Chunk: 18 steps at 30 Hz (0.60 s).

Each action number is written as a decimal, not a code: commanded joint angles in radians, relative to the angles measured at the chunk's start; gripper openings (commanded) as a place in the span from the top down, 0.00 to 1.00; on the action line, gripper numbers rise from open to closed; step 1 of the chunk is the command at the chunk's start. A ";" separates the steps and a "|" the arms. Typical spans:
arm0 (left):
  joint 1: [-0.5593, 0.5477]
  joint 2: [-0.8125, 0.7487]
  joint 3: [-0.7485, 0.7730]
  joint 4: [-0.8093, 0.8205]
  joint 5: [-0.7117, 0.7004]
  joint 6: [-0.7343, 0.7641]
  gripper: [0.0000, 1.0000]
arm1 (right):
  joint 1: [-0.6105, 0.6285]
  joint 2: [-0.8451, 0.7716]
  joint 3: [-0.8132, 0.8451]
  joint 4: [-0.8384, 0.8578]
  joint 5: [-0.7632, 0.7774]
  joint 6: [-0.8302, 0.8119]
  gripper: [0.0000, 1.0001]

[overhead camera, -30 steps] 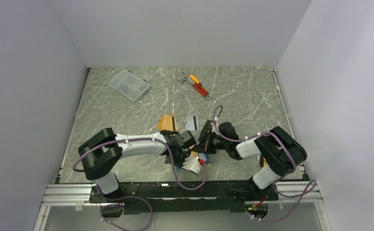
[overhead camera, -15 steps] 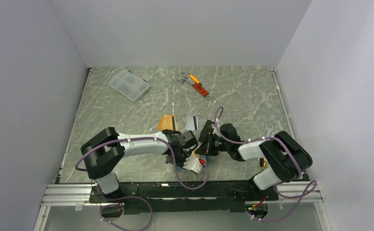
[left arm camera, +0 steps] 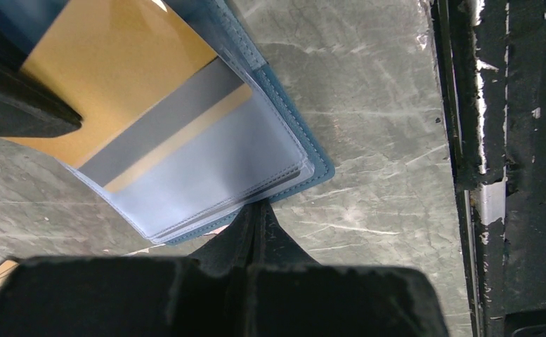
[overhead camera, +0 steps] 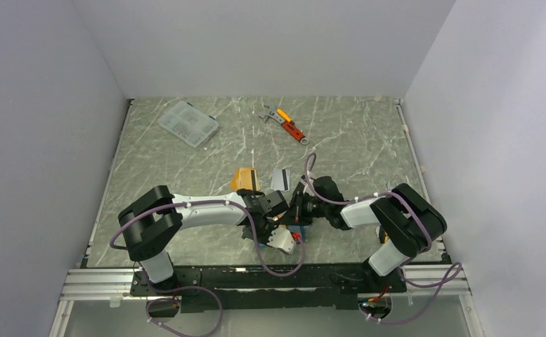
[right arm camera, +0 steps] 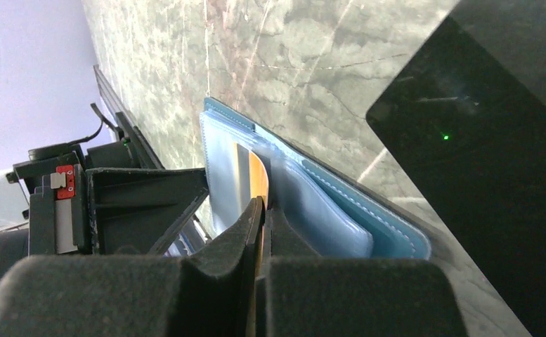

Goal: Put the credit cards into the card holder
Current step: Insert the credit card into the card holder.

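Observation:
The teal card holder point(left arm camera: 310, 151) lies open on the marble table near its front edge. An orange credit card point(left arm camera: 115, 77) with a grey stripe sits partly inside its clear pocket. My right gripper point(right arm camera: 261, 203) is shut on that card point(right arm camera: 257, 174), edge-on between the pads, at the mouth of the pocket in the card holder point(right arm camera: 368, 217). My left gripper point(left arm camera: 259, 209) is shut, with its tips against the holder's left edge. More credit cards lie flat just beyond the grippers, orange point(overhead camera: 245, 178) and silver-grey point(overhead camera: 279, 177).
A clear plastic compartment box point(overhead camera: 188, 123) lies at the far left of the table. A red and yellow wrench point(overhead camera: 289, 125) lies at the far middle. The black base rail point(left arm camera: 509, 175) runs close beside the holder.
My right gripper has shifted slightly left toward the left gripper, carrying the orange card with it. The left arm has barely moved.

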State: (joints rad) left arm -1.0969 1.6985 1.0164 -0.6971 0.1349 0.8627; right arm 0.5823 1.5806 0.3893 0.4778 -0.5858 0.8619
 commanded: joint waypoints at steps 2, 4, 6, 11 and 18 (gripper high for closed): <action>-0.017 0.057 -0.035 0.050 0.073 -0.017 1.00 | 0.037 0.062 0.018 -0.150 0.045 -0.050 1.00; -0.017 0.052 -0.038 0.051 0.069 -0.015 1.00 | 0.037 0.060 0.023 -0.174 0.055 -0.045 0.87; -0.017 0.045 -0.043 0.054 0.065 -0.014 1.00 | 0.038 0.046 0.031 -0.219 0.069 -0.047 0.79; 0.008 0.013 -0.073 0.071 0.064 -0.010 1.00 | 0.037 -0.039 0.055 -0.375 0.128 -0.081 0.67; 0.027 0.007 -0.084 0.074 0.066 -0.005 1.00 | 0.037 -0.148 0.109 -0.584 0.199 -0.131 0.60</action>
State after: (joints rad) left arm -1.0779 1.6680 0.9817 -0.6567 0.1558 0.8516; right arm 0.6182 1.4769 0.4767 0.1593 -0.5076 0.8104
